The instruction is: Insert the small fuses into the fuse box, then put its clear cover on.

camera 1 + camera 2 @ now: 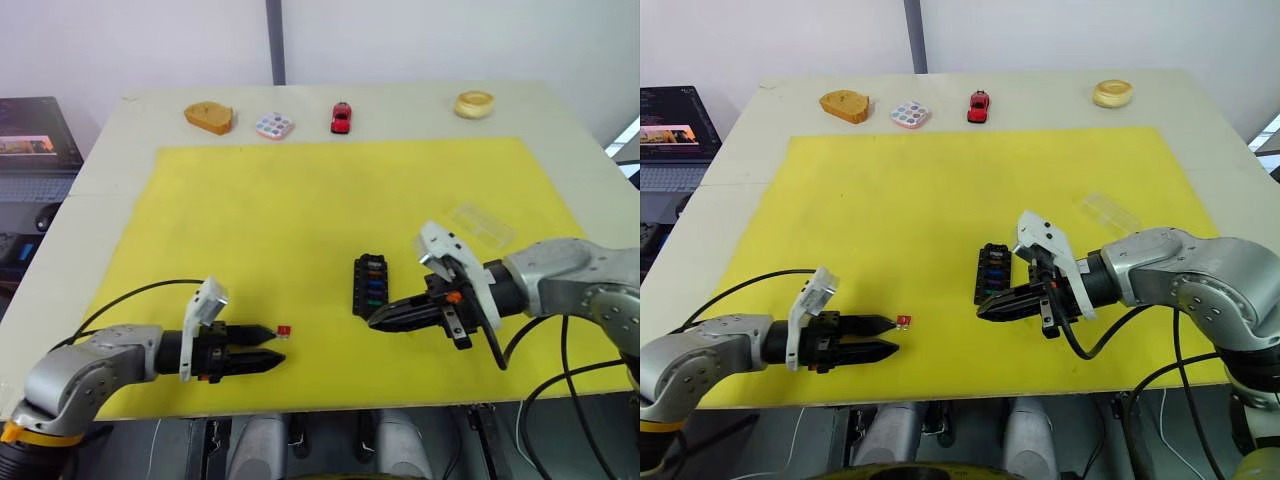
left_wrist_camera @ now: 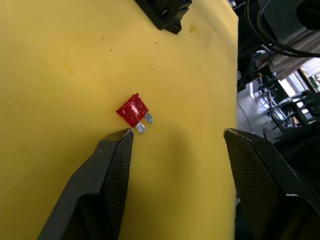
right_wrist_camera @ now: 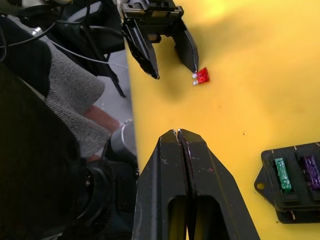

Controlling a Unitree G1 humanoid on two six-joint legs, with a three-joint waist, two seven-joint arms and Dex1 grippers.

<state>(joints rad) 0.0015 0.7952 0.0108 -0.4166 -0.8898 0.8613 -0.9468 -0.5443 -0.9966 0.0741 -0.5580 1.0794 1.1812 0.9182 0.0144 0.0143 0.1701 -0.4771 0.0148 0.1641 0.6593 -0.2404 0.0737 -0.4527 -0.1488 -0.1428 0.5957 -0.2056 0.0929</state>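
A red small fuse (image 2: 133, 110) lies flat on the yellow mat near the front edge. My left gripper (image 1: 275, 343) is open, and one fingertip (image 2: 122, 137) touches the fuse's prongs. The black fuse box (image 1: 370, 283) sits mid-mat with several coloured fuses in its slots, green (image 3: 282, 175) and purple (image 3: 311, 171) among them. My right gripper (image 1: 372, 322) is shut on nothing, its tip just in front of the box's near end. The clear cover (image 1: 483, 225) lies on the mat behind my right arm.
Along the table's far edge stand a tan-orange block (image 1: 209, 117), a pastel-dotted palette (image 1: 273, 126), a red toy car (image 1: 341, 117) and a round yellow object (image 1: 474, 104). A laptop (image 1: 30, 140) sits off the table's left. The yellow mat (image 1: 250, 220) is bare between my grippers.
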